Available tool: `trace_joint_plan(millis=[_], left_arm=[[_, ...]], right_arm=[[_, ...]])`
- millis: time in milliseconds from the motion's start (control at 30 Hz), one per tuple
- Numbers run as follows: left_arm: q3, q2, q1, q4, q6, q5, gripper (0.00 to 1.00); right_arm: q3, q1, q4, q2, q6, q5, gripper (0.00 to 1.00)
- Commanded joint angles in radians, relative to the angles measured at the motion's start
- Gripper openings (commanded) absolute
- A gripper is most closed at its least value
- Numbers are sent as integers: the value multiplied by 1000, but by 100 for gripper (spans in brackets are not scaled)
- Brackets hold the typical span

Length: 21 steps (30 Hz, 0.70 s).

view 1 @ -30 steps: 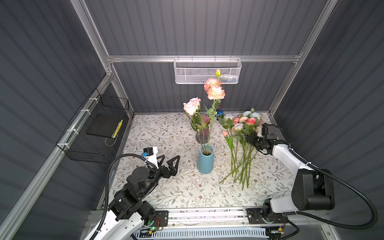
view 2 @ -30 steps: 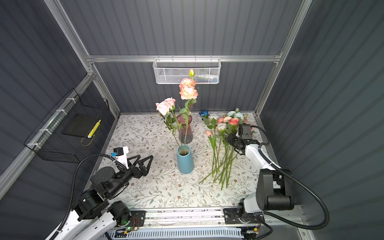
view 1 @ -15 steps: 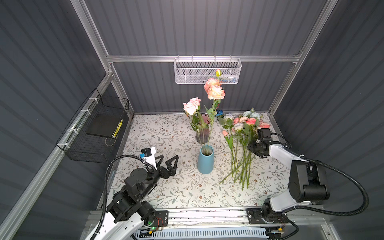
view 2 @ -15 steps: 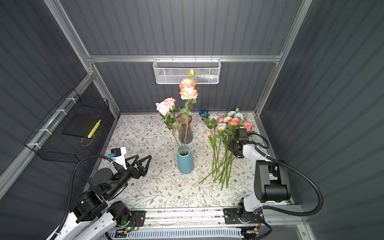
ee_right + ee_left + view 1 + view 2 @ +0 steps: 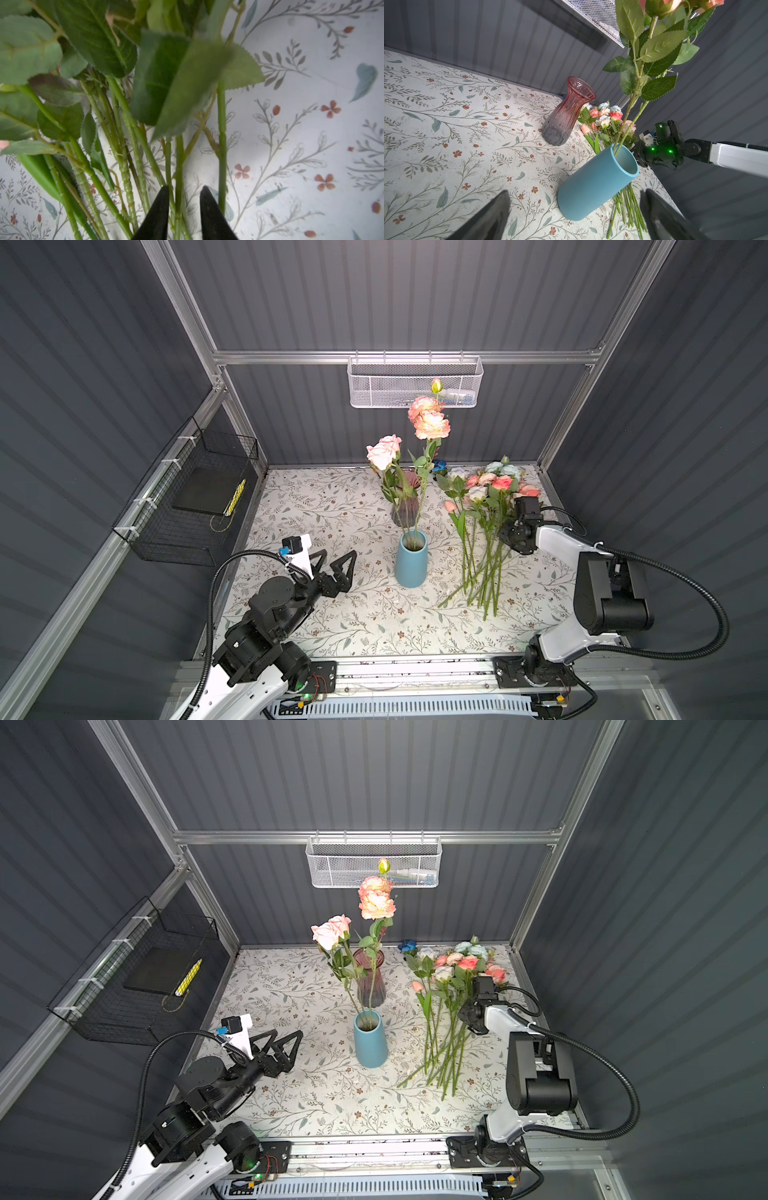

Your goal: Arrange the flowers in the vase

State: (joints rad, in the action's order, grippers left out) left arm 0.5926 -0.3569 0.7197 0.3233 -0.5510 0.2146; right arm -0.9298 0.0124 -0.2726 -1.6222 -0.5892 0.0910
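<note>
Your right arm reaches low over the surface [image 5: 332, 614], forearm close to level, and your right hand [image 5: 502, 537] is lowered steeply into the flowers [image 5: 478, 492] lying there. In the right wrist view its two black fingers [image 5: 158, 214] stand narrowly apart with green stems running between them. A gap shows beside the stems, so nothing is visibly pinched.

Your left arm is folded at the front left. Your left hand [image 5: 337, 556] is spread wide and empty, pointing toward the blue vase [image 5: 410, 564] and well apart from it.

The flowers lie fanned out just right of the blue vase, heads toward the back wall. The heads are pink, peach, cream and pale blue, above serrated leaves. Other stems stand in the blue vase, bearing pink and peach blooms and one bud. A pink glass vase [image 5: 405, 510] stands behind it.
</note>
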Motion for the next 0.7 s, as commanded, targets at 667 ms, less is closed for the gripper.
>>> trace_joint_plan(millis=[667], left_arm=[[5,-20,4,15,20,17,100]], right_arm=[[-124,12,-67,-125,19,-44,19]])
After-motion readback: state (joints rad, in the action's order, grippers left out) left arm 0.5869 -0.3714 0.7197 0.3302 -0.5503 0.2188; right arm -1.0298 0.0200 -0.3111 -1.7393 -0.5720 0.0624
